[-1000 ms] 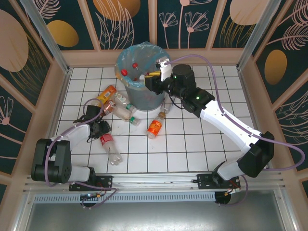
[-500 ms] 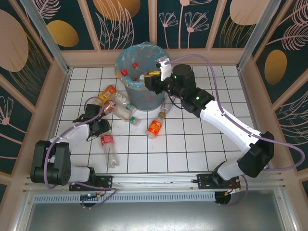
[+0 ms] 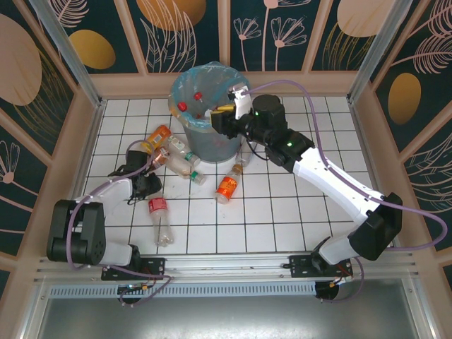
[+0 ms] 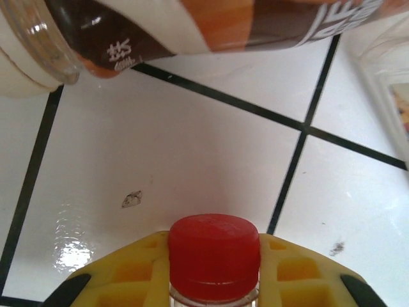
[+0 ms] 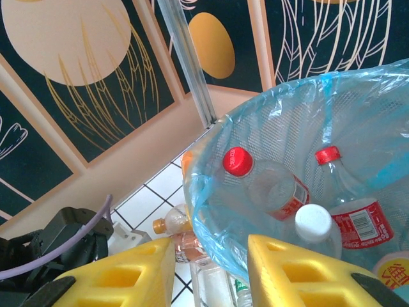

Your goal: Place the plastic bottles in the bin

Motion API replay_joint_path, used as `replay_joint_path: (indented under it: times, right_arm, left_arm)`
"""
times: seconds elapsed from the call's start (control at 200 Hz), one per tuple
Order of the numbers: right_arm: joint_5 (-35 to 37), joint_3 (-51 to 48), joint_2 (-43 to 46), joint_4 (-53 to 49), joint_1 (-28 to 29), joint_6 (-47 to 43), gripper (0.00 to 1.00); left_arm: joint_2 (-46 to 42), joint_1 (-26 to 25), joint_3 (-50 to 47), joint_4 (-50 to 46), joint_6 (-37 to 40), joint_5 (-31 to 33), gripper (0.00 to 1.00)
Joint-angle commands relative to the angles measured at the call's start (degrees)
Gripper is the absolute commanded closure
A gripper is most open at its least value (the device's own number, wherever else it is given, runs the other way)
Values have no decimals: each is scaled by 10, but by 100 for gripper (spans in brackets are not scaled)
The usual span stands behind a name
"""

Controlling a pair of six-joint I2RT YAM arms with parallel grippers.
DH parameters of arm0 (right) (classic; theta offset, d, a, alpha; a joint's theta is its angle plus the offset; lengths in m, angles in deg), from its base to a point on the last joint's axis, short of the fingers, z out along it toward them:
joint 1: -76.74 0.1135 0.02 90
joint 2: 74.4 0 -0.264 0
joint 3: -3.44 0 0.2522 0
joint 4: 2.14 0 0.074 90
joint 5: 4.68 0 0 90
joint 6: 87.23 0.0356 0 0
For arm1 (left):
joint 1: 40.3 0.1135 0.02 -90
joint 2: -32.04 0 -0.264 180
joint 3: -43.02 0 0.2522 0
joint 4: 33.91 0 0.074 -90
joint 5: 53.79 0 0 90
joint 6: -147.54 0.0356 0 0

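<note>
A clear plastic bottle (image 3: 161, 220) with a red cap (image 4: 214, 256) lies on the white tiles at the front left. My left gripper (image 3: 146, 187) is shut on its neck, with a yellow pad pressed against each side of the cap. More plastic bottles lie left of the bin: an orange-capped one (image 3: 157, 136) and a clear cluster (image 3: 178, 159). An orange bottle (image 3: 227, 186) lies in front of the bin. My right gripper (image 3: 224, 113) hovers open and empty over the near rim of the bin (image 3: 185, 85), whose blue liner (image 5: 211, 211) holds red-capped (image 5: 238, 161) and white-capped (image 5: 313, 222) bottles.
A brown-and-orange labelled bottle (image 4: 223, 25) lies just beyond the left gripper. Wooden walls (image 3: 92, 127) fence the tiled floor on the left, back and right. The left arm's purple cable (image 3: 134, 152) loops over the tiles near the bottle cluster.
The left gripper has closed on the red-capped bottle's neck, and the bottle's far end has swung slightly leftward. The right arm has stayed over the bin.
</note>
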Motion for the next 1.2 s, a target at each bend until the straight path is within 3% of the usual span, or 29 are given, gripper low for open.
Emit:
replay_joint_path:
  times: [0.0,0.05,0.305,0.405,0.535,0.651,0.716,0.991,1.196]
  right_arm:
    - [7,2,11,11,7,4,64]
    - [15,-1,19,19,9,3,64]
    - [68,-46,89,94,21,-7,65]
    - [95,-64,119,126,24,-11,66]
    - [122,-99,155,177,28,-14,66]
    - [140,-111,173,185,29,-13,66]
    - [149,-111,180,180,30,-10,66]
    - [167,-115,194,166,41,-6,66]
    - [183,-119,201,157,50,-10,66]
  left_arm:
    - [-59,3,35,-37,11,23,91]
    - [-94,3,62,-68,17,34,100]
    - [-239,2,282,-196,80,160,100]
    - [-242,3,397,-194,97,159,100]
    - [-196,2,523,-128,100,58,100]
    - [-138,1,597,-31,64,-64,100]
    - [-101,-5,637,23,44,-97,100]
    - [79,-117,819,53,112,-58,100]
    - [139,-145,803,79,194,-82,100]
